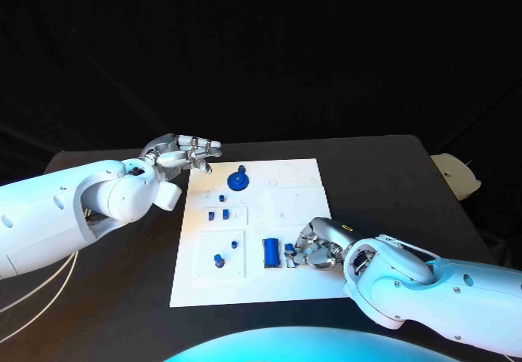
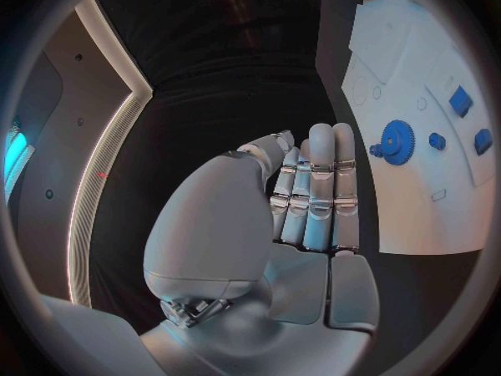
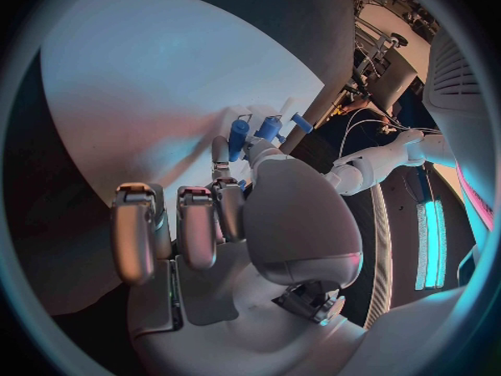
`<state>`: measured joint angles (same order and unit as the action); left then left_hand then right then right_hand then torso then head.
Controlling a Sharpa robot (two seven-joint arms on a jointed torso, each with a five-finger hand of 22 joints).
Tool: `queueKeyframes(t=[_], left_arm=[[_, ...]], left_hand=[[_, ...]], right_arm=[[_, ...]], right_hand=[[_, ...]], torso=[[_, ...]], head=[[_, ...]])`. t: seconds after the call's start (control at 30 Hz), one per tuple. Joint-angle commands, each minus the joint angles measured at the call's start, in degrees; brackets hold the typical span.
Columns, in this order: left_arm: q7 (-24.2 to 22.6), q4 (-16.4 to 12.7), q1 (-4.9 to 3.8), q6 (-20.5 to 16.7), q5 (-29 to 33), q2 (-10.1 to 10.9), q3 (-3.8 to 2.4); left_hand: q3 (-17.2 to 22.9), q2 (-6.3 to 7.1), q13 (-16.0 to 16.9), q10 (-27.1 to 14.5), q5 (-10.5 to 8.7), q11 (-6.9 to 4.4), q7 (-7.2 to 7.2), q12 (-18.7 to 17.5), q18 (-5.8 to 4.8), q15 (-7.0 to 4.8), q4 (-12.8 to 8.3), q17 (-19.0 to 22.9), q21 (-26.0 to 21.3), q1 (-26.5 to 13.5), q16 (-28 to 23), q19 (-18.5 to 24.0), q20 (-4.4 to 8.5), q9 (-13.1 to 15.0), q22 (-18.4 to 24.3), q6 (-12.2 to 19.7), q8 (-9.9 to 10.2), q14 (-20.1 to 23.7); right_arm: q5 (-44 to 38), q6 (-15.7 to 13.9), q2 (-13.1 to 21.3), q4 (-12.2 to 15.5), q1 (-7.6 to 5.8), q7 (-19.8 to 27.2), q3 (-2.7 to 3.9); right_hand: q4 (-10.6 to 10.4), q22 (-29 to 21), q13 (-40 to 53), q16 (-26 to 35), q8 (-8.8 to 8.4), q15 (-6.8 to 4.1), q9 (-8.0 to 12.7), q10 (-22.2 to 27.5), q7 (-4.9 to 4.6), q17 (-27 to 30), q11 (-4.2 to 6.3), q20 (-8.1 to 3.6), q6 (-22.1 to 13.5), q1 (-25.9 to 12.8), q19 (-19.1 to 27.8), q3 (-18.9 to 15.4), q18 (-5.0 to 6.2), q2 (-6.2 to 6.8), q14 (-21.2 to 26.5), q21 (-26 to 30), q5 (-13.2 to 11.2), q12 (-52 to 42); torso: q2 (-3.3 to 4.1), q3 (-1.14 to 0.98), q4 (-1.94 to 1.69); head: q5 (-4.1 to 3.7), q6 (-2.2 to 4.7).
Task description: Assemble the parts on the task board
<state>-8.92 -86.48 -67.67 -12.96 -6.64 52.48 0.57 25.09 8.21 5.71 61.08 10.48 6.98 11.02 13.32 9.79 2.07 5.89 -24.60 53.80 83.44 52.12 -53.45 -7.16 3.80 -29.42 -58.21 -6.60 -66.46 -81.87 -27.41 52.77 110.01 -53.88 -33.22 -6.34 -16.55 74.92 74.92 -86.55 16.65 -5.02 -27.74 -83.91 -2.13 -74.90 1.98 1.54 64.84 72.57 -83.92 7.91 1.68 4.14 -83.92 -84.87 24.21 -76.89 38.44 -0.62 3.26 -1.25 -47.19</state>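
Black table (image 1: 413,173): part (image 1: 290,252) in right hand (image 1: 315,245)

Both arms have smooth, glossy white rounded shells. The left arm (image 1: 66,215) has thin pale cables hanging under it. The right arm (image 1: 435,290) carries small dark screw holes. The left hand (image 1: 179,154) and right hand (image 1: 317,245) are silver metal with segmented fingers.

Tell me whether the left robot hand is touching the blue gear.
Apart. The left wrist view shows bare white task board between the left robot hand and the blue gear.
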Motion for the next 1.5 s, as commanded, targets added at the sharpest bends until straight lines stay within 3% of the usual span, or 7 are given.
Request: queueKeyframes(t=[0.03, 0.23, 0.43, 0.63, 1.23, 1.33, 1.5], left_arm=[[-0.1, -0.2, -0.03, 0.8, -0.5, -0.1, -0.03], [-0.1, -0.2, -0.03, 0.8, -0.5, 0.0, -0.03], [-0.1, -0.1, -0.03, 0.9, -0.5, -0.1, -0.03], [0.0, -0.1, -0.03, 0.9, -0.5, -0.1, -0.03], [-0.3, 0.1, -0.01, 0.8, -0.4, 0.0, 0.07], [-0.5, 0.2, 0.04, 0.7, 0.1, 0.0, 0.34], [-1.0, 0.5, 0.41, 0.6, 2.5, -0.5, 0.59]], left_hand=[[-0.2, -0.42, 0.1, -0.3, -0.29, -0.02, 0.01, 0.3, 0.8, 0.15, 0.1, 0.0, -0.2, 0.0, -0.3, 0.0, -0.26, 0.0, 0.1, 0.3, -0.1, 0.2], [-0.2, -0.42, 0.1, -0.3, -0.29, -0.02, 0.01, 0.3, 0.8, 0.15, 0.1, 0.0, -0.2, 0.0, -0.3, 0.0, -0.26, 0.0, 0.1, 0.3, -0.1, 0.2], [-0.2, -0.42, 0.1, -0.3, -0.29, -0.02, 0.01, 0.3, 0.8, 0.15, 0.1, 0.0, -0.2, 0.0, -0.3, 0.0, -0.26, 0.0, 0.1, 0.3, -0.1, 0.2], [-0.2, -0.42, 0.1, -0.3, -0.29, -0.02, 0.01, 0.3, 0.8, 0.15, 0.1, 0.0, -0.2, 0.0, -0.3, 0.0, -0.26, 0.0, 0.1, 0.3, -0.1, 0.2], [-0.2, -0.44, 0.1, -0.5, -0.27, -0.01, 0.02, 0.4, 0.8, 0.16, 0.0, 0.1, -0.3, 0.1, -0.3, 0.0, -0.28, 0.0, 0.1, 0.4, -0.1, 0.2], [-0.2, -0.45, 0.1, -0.5, -0.27, -0.01, 0.02, 0.4, 0.8, 0.16, 0.1, 0.1, -0.3, 0.0, -0.3, 0.0, -0.28, 0.0, 0.2, 0.4, -0.1, 0.2], [-0.4, -0.4, 0.1, -0.5, -0.31, 0.02, 0.03, 0.5, 0.78, 0.21, 0.2, 0.1, -0.4, -0.2, -0.3, 0.0, -0.32, 0.0, 0.2, 0.4, -0.1, 0.2]], right_arm=[[-1.0, 1.6, -0.4, 0.1, 0.22, -0.2, -0.15], [-1.4, 1.8, -0.4, 0.1, 0.22, -0.2, -0.15], [-1.9, 1.6, -0.4, 0.1, 0.22, -0.1, -0.15], [-2.1, 0.5, -0.2, 0.1, 0.22, 0.0, -0.15], [-2.3, -2.1, 3.4, 2.4, -0.11, 3.8, -0.07], [2.7, -3.5, 4.4, 1.9, -1.65, 8.5, -0.02], [17.6, -3.5, 4.8, -2.6, -5.18, 20.4, 0.0]], right_hand=[[0.0, 13.7, 6.3, -0.3, 0.45, -0.39, -0.2, -1.0, 0.29, -8.7, 0.18, -0.39, 0.6, -1.4, -4.0, -0.7, -0.59, 0.06, -4.8, -0.2, 0.5, -0.5], [-0.1, 13.7, 6.5, -0.3, 0.75, -0.33, -0.6, -1.2, 0.22, -8.7, 0.1, -0.38, 0.7, -5.1, -4.0, -3.4, -0.6, 0.15, -4.8, -0.2, -0.5, -0.7], [0.0, 13.6, 6.6, -0.3, 0.92, -0.34, -0.9, -1.2, 0.26, -8.7, 0.11, -0.37, 0.6, -7.8, -3.9, -6.5, -0.57, -0.36, -4.8, -0.1, -5.2, -0.6], [-0.1, 13.5, 6.4, -0.2, 0.91, -0.31, -1.0, -1.0, 0.19, -8.5, 0.05, -0.35, 0.3, -8.8, -3.8, -8.2, -0.51, -0.81, -4.7, 0.2, -6.6, -0.3], [1.0, 13.3, 5.9, 0.1, 0.64, -0.29, -1.2, -0.6, 0.06, -7.9, -0.01, -0.36, -0.6, -4.1, -3.5, -9.3, -0.33, -1.62, -4.6, 1.0, -3.8, 0.7], [1.2, 11.7, 2.4, 2.8, -1.38, 0.5, -0.3, 2.1, -1.29, -3.2, -1.08, 0.13, -3.4, -2.2, -1.0, -9.7, 0.81, -1.66, -3.4, 6.6, -2.6, 6.2], [2.0, 4.2, -15.9, 17.7, -5.19, 2.35, 1.7, 16.1, -3.77, 17.2, -3.3, 1.8, -7.9, 2.9, 9.4, -9.6, 5.03, -2.4, 2.7, 29.7, -1.4, 33.7]], torso=[[-0.04, -0.02, 0.0], [-0.03, 0.0, 0.04], [-0.02, -0.02, 0.05], [-0.06, -0.03, 0.07], [-0.23, 0.03, 0.12], [-0.51, 0.11, 0.12], [-1.46, 0.56, 0.2]], head=[[-0.04, -0.01], [-0.03, -0.02], [-0.08, -0.04], [-0.14, -0.04], [-0.17, 0.19], [-0.35, 0.51], [-0.57, 1.25]])
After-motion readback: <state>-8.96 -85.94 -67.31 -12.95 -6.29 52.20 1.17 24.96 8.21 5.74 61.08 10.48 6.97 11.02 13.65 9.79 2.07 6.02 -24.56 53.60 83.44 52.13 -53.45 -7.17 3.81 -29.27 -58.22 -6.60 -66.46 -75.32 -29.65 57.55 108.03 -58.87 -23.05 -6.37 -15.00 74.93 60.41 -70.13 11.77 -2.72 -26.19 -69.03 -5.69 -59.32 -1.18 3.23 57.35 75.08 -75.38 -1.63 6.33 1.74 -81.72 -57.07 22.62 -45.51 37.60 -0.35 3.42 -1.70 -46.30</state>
